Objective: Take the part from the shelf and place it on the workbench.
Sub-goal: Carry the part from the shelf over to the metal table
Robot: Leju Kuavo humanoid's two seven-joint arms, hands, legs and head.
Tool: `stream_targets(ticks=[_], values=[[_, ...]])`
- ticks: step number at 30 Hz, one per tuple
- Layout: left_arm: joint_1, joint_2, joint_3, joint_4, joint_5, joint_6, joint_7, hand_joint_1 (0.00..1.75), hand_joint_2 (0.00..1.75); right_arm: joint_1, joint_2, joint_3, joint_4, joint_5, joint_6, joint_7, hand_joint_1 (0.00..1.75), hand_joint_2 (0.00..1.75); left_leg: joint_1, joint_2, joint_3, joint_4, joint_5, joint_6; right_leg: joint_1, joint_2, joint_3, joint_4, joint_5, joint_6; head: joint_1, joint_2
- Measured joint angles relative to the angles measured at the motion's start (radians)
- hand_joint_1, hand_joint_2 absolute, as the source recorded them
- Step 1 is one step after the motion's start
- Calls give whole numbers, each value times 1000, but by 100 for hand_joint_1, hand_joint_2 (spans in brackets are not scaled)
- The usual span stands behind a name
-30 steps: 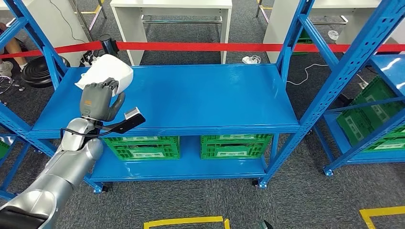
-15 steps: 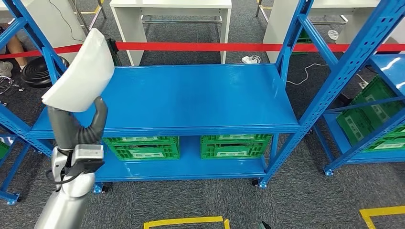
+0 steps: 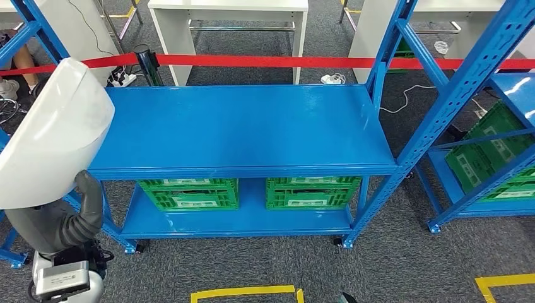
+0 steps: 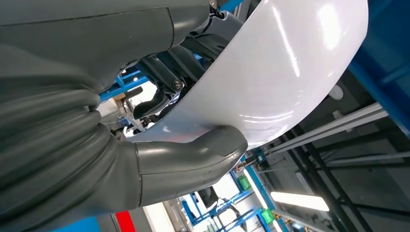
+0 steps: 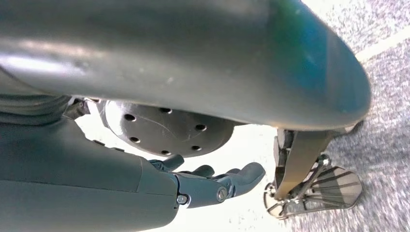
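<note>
Your left hand (image 3: 60,221) grips the one white curved part (image 3: 53,136) from below, thumb (image 4: 193,162) pressed to its glossy face and darker fingers behind it, a hold that looks meant to keep the shell steady in transit. It rides high, clear of the blue shelf (image 3: 252,126), whose top deck lies bare. Your right hand (image 5: 212,183) hangs low over the floor, fingers loosely apart, holding nothing. Two stacks of green crates (image 3: 189,192) sit side by side on the lower deck; one red barrier tape (image 3: 265,62) runs behind.
</note>
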Motion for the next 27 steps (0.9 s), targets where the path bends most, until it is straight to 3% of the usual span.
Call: stream_targets(ticks=[2,3,7,9,11,12,13,14,15,18,19,21,23,26,27], values=[[12,6,0,-18,2,12,1,175,175,-3,-3,7,0,9,-6,0,0,0,3,-3,-8,10,3,-14,-1,3,66,-120,42,-1,1,0],[17,9,0,-25,0,17,1,175,175,-4,-4,11,0,14,-12,0,0,0,2,-4,-11,14,4,-22,0,5,81,-150,48,-7,1,0],[37,15,0,-33,-10,29,1,175,175,-7,-7,25,0,33,-36,0,0,0,4,-8,-19,18,10,-53,3,8,63,-154,59,-46,0,0],[44,18,0,-33,-12,34,1,175,175,-8,-8,28,1,38,-42,0,0,0,7,-7,-40,71,-47,-60,4,4,48,-156,74,-62,-1,0],[51,21,0,-32,-16,48,1,175,175,-8,-9,32,1,44,-50,0,0,0,6,-6,-75,191,-137,-61,8,2,28,-156,89,-70,-3,0],[56,22,0,-31,-21,58,1,175,175,-8,-10,35,1,47,-55,0,0,0,5,-6,-85,246,-165,-60,12,1,17,-155,97,-72,-3,0],[61,24,-1,-30,-25,68,1,175,175,-7,-11,37,1,50,-61,0,0,0,3,-6,-81,274,-172,-57,15,0,6,-155,105,-73,-3,0],[65,25,-1,-28,-30,77,1,175,175,-7,-13,38,1,53,-66,0,0,0,1,-6,-61,267,-160,-52,19,0,-4,-154,113,-73,-3,0],[67,26,-1,-26,-34,84,1,175,175,-7,-14,40,1,57,-69,0,0,0,-3,-7,-22,222,-136,-43,23,0,-12,-154,121,-73,-3,0],[68,29,-2,-23,-38,101,1,175,175,-9,-15,48,1,68,-74,0,0,0,-18,-8,108,30,-108,-17,27,0,-28,-155,143,-65,-2,0],[67,30,-2,-22,-35,104,1,175,175,-9,-15,50,1,71,-77,0,0,0,-22,-9,124,0,-111,-13,25,0,-29,-156,150,-59,-2,0],[65,31,-8,-19,-26,107,1,175,175,-11,-16,54,1,75,-83,0,0,0,-25,-8,121,-12,-100,-7,22,1,-30,-161,163,-46,-4,0],[60,31,-16,-14,-24,107,1,175,175,-11,-19,57,1,79,-88,1,0,0,-21,-4,109,-21,-81,7,22,2,-40,-142,138,-35,-4,0],[54,26,-23,-5,-38,106,1,175,175,-13,-22,60,1,82,-89,7,0,0,-16,1,76,-24,-47,19,17,2,-86,1,8,-20,1,0],[55,25,-24,-1,-40,105,1,175,175,-13,-23,61,1,82,-89,7,0,0,-16,2,61,-22,-37,18,15,2,-98,57,-20,-16,2,0]])
